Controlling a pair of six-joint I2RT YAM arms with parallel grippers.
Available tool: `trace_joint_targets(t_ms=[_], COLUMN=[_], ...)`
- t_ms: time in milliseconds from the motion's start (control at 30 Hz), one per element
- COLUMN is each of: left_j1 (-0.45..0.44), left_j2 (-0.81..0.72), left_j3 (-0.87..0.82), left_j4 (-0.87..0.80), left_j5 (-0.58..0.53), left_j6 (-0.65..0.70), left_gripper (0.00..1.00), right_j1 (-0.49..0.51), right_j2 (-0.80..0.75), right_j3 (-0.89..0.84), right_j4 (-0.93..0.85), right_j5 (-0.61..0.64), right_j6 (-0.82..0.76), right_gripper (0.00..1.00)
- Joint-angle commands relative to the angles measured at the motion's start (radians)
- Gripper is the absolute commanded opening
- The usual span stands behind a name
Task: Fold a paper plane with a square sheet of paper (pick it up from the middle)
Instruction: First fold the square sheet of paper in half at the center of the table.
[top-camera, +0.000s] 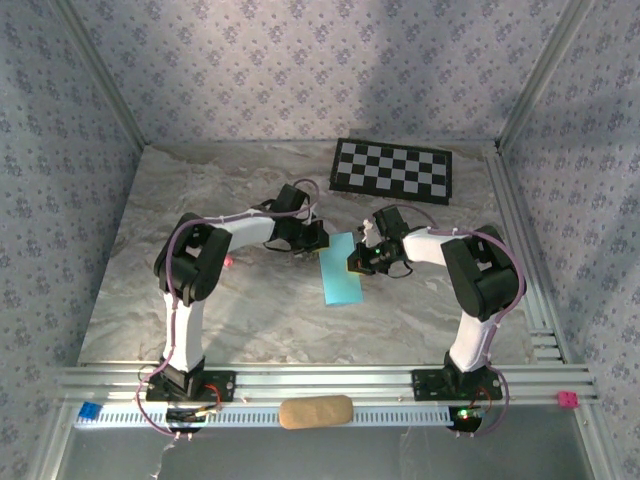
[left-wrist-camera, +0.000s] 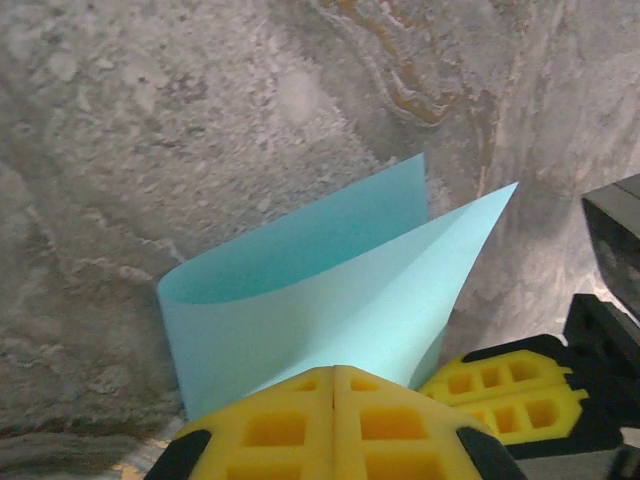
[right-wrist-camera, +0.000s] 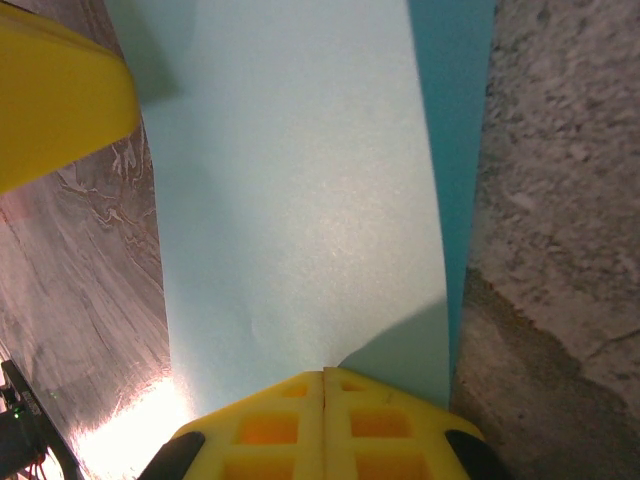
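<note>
1. One small blue block (top-camera: 90, 410) sits at the left end of the front rail (top-camera: 380, 378). It is one of two such blocks.
2. The left arm (top-camera: 190, 270), one of two arms, reaches over the marbled worktop (top-camera: 190, 190) toward the middle. One small pink thing (top-camera: 228, 262) lies just beside its elbow, too small to name.
3. The left gripper (top-camera: 318, 243) has its two yellow fingers (left-wrist-camera: 270, 430) pressed together, pinching the left side of the sheet of paper (top-camera: 343, 270) near its far end.
4. That single light blue sheet is at the middle of the worktop, between the two grippers. The left wrist view shows it doubled into two layers with a rounded, uncreased bend.
5. One tan oblong pad (top-camera: 315, 411) lies at the front rail, between the arm bases.
6. The right gripper (top-camera: 357, 263) is also closed tight, clamping the sheet's right edge.
7. One checkerboard mat (top-camera: 392, 170) lies flat at the back, well apart from the sheet.
8. The right arm (top-camera: 480, 270) bends in from the right. The second block, a pink block (top-camera: 567, 399), sits at the rail's right end.
</note>
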Motion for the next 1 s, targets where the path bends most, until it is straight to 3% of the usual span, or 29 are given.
trace_joint_targets(t_ms=[0, 400, 967], left_j1=[0.002, 0.029, 0.072], left_j2=[0.041, 0.108, 0.135], left_j3=[0.031, 0.051, 0.107], left_j4=[-0.036, -0.054, -0.031], left_j5=[0.027, -0.109, -0.166], left_j6=[0.017, -0.035, -0.1], left_gripper=[0.04, 0.0, 0.01], right_j1=[0.0, 0.002, -0.004], right_j2=[0.081, 0.085, 0.089], right_j3=[-0.058, -0.064, -0.067], right_j4=[-0.129, -0.124, -0.124], right_j5=[0.177, 0.178, 0.175], right_j6=[-0.025, -0.024, -0.034], right_gripper=[0.0, 0.0, 0.0])
